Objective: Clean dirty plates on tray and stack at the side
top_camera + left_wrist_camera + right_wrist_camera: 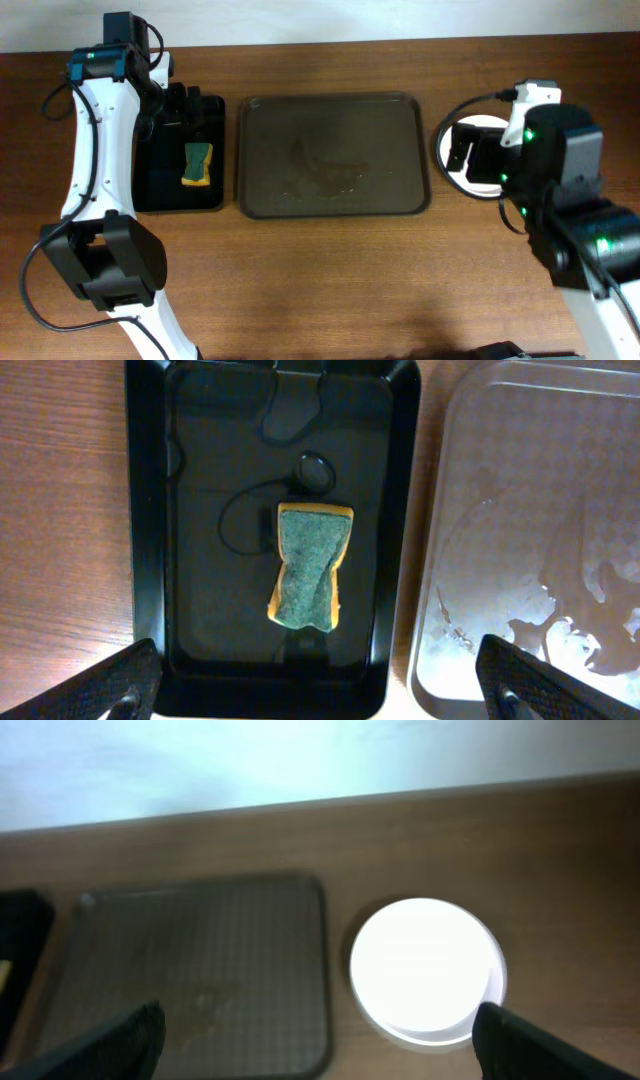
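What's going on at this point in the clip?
Nothing is held. The left arm hangs with jaws open over the sponge in the black tray. The right arm hangs with jaws open over the white plates, stacked beside the brown tray, which holds only wet smears. The cleaning looks done.

One brown tray (262,112), one black tray (160,192), one sponge (198,165), one stack of white plates (425,970).

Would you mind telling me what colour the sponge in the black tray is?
The sponge is green on top, yellow-orange beneath; clearest in the left wrist view.
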Tool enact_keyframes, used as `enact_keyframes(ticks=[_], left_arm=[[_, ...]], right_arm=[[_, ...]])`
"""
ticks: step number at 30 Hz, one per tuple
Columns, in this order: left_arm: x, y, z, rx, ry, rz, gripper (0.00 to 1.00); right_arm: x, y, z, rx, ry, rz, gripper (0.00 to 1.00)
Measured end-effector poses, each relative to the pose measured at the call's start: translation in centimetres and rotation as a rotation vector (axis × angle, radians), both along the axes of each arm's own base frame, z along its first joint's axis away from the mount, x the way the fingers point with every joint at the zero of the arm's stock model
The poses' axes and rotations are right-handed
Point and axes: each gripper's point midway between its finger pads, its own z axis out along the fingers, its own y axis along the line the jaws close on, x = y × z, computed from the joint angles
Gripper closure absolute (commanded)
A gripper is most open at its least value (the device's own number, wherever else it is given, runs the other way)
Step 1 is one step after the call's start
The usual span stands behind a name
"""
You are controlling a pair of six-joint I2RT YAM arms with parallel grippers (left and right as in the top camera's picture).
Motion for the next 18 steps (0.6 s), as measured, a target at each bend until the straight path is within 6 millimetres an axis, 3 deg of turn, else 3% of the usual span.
enact_keyframes(ticks=[4,7,11,12,18], left_arm=[[0.0,0.0,0.0,0.0,0.0,0.0,0.01],[0.0,0.0,0.0,-0.001,0.0,0.0,0.01],[0.0,-0.1,0.0,-0.003,0.0,-0.001,0.01],[0.0,-0.1,0.0,-0.003,0.0,-0.001,0.01],[0.0,-0.1,0.0,-0.003,-0.001,-0.001,0.01]], right_arm=[[-1.7,-0.7,1.6,-0.019,-0.182,0.007,0.02],[-3.9,-1.1,1.2,-0.017,-0.285,0.01,0.02],[-5.9,-1.6,-1.6,-0.009,-0.352,0.011,0.02],[-6.5,-2.0,-3.7,-0.011,-0.352,0.0,0.01],[-8.6,-2.7,-8.6,0.007,-0.453,-0.009,0.02]])
